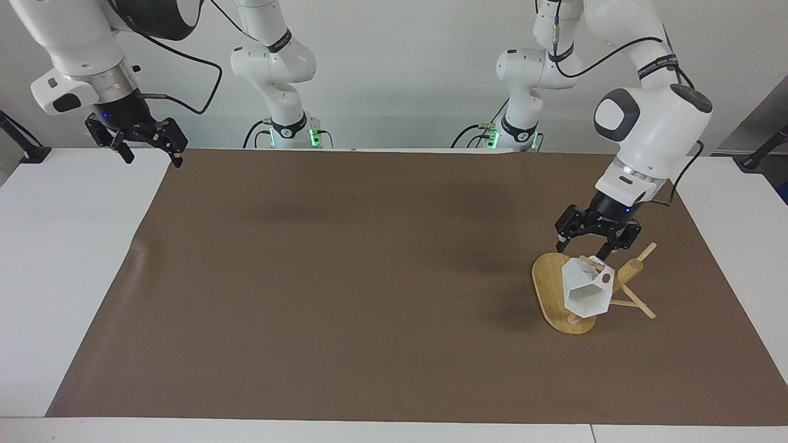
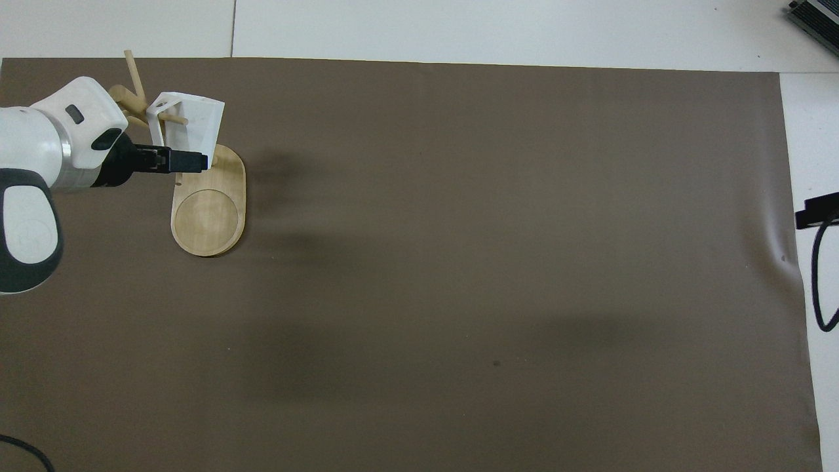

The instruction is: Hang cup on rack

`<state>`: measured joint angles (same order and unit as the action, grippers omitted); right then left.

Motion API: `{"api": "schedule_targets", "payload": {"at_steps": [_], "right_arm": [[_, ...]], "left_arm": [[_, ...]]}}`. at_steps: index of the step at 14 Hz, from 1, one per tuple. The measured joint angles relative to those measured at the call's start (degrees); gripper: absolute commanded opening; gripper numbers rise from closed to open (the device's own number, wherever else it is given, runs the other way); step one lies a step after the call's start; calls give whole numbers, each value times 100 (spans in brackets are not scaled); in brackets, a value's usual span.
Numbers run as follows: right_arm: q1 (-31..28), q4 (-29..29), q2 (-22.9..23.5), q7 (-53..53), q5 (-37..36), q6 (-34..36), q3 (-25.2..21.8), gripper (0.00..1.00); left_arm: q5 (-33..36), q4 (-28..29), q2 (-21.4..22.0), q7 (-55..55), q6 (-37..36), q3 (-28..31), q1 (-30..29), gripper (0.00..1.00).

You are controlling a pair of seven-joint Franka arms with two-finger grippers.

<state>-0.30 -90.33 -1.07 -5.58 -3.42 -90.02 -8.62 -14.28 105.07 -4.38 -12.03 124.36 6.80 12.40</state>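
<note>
Faceted matte white cup [image 1: 586,289] hangs by its handle on the light bamboo rack [image 1: 557,292] near the brown mat's [image 1: 345,277] corner, under the left gripper's [image 1: 590,246] spread jaws; the waiting right gripper's [image 1: 151,151] jaws are spread too.

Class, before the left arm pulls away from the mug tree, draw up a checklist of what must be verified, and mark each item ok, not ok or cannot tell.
1. Left claw open, fingertips apart: ok.
2. Left claw clear of the cup: not ok, one fingertip still meets the cup's edge in the facing view.
3. Cup handle threaded on a peg of the rack: ok.
4. Peg deep enough through the handle to hold if bumped: cannot tell.
5. Rack standing flat on its base on the brown mat: ok.
6. Right claw open, waiting over the right arm's end of the table, away from the rack: ok.
</note>
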Motion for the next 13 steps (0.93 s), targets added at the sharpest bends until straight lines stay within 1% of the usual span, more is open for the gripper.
{"api": "schedule_targets", "payload": {"at_steps": [2, 5, 7, 11, 13], "right_arm": [[0, 0, 0, 0, 0, 0, 0, 100], [0, 0, 0, 0, 0, 0, 0, 100], [0, 0, 0, 0, 0, 0, 1, 100], [1, 0, 0, 0, 0, 0, 2, 100], [2, 0, 0, 0, 0, 0, 2, 100]], "left_arm": [[415, -328, 192, 1, -743, 20, -2, 100], [894, -647, 553, 1, -1874, 7, -1, 100], [1149, -898, 666, 2, -2504, -40, 5, 100], [1215, -1427, 652, 2, -3113, -27, -2, 100], [1216, -1539, 641, 2, -3242, 2, -3, 100]]}}
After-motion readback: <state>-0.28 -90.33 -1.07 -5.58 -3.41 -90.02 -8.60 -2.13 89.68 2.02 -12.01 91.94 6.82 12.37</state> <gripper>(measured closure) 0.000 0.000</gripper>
